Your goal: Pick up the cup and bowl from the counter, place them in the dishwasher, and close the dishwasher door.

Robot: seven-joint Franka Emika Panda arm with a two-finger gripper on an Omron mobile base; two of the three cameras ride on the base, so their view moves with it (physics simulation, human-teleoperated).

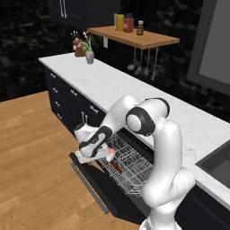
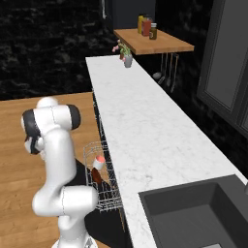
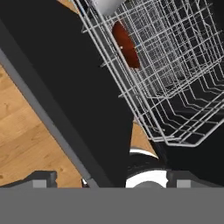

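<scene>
Black and flat, the dishwasher door is seen lowered at 9 o'clock in the hand view; the bowl and cup are already racked at 12 o'clock beyond the gripper, so closing remains. Its jaws are parted

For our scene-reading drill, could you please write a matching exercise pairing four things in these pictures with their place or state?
Things:
1. cup
2. bowl
3. dishwasher door
4. flower vase

Places or states:
A. dropped open over the wooden floor
B. on edge in the wire rack
C. on the counter, far end
D. white, in the rack beside the bowl

Pairs: 1-D, 2-B, 3-A, 4-C
</scene>
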